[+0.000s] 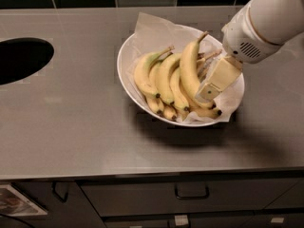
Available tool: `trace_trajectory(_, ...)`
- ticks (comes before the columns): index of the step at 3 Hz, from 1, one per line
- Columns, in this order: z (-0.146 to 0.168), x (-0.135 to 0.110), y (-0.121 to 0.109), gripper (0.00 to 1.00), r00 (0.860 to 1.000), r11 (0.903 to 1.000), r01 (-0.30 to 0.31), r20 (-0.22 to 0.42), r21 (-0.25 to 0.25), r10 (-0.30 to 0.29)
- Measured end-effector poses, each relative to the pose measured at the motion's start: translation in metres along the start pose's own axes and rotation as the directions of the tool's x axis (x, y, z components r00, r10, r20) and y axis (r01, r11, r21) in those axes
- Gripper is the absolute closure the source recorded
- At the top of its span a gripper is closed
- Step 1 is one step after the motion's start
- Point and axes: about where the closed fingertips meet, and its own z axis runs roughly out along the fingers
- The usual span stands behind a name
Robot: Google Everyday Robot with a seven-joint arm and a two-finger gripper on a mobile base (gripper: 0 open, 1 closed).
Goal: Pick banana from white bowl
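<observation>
On the bench (pixel 71 122), a flat sheet of brushed grey metal, the white bowl (pixel 122 75) is noted: wide, shallow, round, smooth-rimmed, lined with crumpled white paper (pixel 152 30). A cluster of yellow bananas (pixel 156 80) is laid inside, curve against curve. The banana (pixel 186 68), longest and thickest, strongly arched, with a pale stem and small dark tip, is found at the right of the cluster, within the bowl. The hand (pixel 205 93), a blocky cream piece under a rounded white arm housing (pixel 266 23), is held over the bowl's right half, just beside the banana's lower flank. Whether it is spread or pressed together cannot be told. A dark oval opening (pixel 19 58) is cut into the bench at left.
</observation>
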Motion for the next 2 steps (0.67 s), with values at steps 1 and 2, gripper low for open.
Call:
trace_trajectory(1,0.014,-0.01,0.008,0.0,1.0,0.9998,-0.011,0.002,-0.017,0.011)
trace_trajectory(2,0.024,-0.011,0.003,0.0,0.998,0.9976,-0.069,-0.001,0.004,0.069)
